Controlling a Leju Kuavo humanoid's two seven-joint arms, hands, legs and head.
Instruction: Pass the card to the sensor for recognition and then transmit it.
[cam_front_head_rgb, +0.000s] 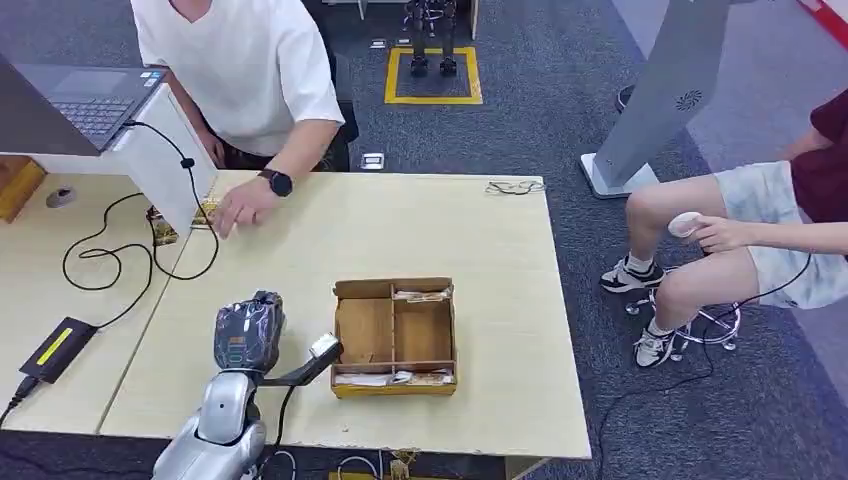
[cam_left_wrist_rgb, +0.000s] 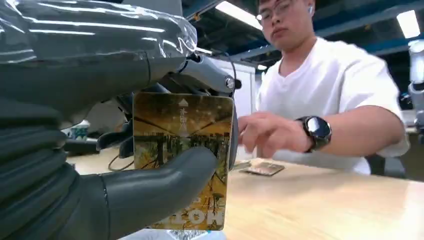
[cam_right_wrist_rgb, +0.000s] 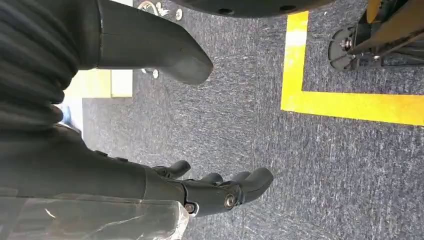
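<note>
My left hand hovers over the front left of the light wooden table. In the left wrist view its thumb pinches a yellow-brown picture card against the fingers, and the card stands upright facing the camera. Beyond it a person in a white shirt reaches a hand with a black watch towards another card lying flat on the table. My right hand hangs beside my body over grey carpet, fingers apart and holding nothing.
A compartmented cardboard box with cards sits just right of my left hand. A laptop on a white stand, black cables and a black adapter lie at the left. A seated person is at the right.
</note>
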